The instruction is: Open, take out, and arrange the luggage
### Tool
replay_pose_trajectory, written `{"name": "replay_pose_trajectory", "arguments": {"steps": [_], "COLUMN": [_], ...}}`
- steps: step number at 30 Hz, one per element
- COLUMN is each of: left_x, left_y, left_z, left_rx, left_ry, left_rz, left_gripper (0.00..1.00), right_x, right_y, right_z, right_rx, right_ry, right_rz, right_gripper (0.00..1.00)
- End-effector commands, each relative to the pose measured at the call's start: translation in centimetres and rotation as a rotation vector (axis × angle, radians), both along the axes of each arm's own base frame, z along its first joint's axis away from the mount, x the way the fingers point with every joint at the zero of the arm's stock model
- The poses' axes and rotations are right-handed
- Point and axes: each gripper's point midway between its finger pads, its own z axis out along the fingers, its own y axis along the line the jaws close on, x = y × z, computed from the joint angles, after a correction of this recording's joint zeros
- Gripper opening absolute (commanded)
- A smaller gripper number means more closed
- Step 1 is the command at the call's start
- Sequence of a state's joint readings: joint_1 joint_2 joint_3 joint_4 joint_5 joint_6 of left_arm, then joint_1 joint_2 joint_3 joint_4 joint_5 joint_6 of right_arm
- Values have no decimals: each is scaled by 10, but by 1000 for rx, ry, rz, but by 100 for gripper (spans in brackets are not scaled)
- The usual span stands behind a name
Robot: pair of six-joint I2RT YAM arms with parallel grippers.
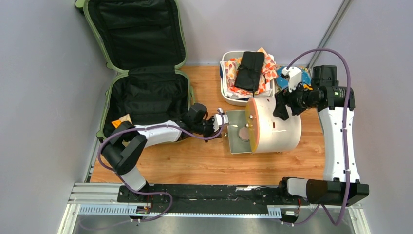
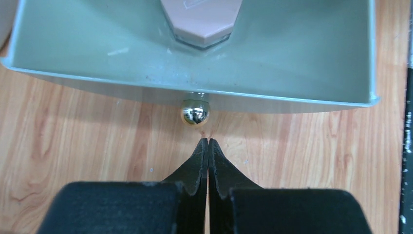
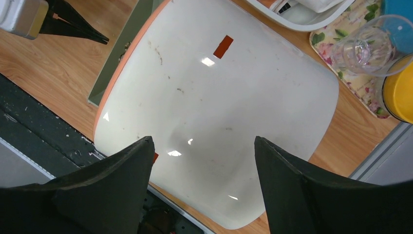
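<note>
The left arm [image 1: 146, 136] lies low, its elbow folded back and its forearm stretched toward the orange end of the cream cylinder [image 1: 280, 129]. The left gripper [image 2: 208, 141] sits just left of that end, jaws pressed together with the tips touching. The right arm [image 1: 336, 136] rises to the right of the cylinder and bends over it. The right gripper [image 3: 203, 141] hangs above the cylinder's curved wall, fingers spread wide.

Robot lab: bare grey walls [image 1: 44, 73] enclose a rail-edged table [image 1: 195, 163].
</note>
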State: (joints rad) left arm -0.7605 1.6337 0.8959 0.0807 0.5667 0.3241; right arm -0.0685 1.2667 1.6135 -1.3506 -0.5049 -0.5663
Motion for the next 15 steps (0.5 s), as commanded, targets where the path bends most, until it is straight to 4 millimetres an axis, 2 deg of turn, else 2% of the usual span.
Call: {"name": "replay_pose_trajectory", "arguments": {"steps": [1, 4, 8, 12, 15], "left_x": [22, 34, 34, 35, 35], "left_y": [-23, -43, -67, -86, -98], "left_z": [10, 21, 33, 32, 33], "left_rx": [-62, -128, -203, -226, -253], "left_ry": [-41, -11, 41, 58, 91], "left_rz": [22, 61, 50, 42, 43], "left_gripper": [0, 0, 0, 0, 0], "right_x": [-9, -10, -13, -21, -23], "right_y": [-7, -11, -13, -11, -8], "right_z": [-10, -22, -38, -56, -61], "right_rx": [-40, -51, -55, -41, -30], "right_ry": [37, 85, 144, 204, 221], "right_rz": [-21, -53, -66, -69, -65], "right_gripper": [79, 77, 73, 68, 64]}}
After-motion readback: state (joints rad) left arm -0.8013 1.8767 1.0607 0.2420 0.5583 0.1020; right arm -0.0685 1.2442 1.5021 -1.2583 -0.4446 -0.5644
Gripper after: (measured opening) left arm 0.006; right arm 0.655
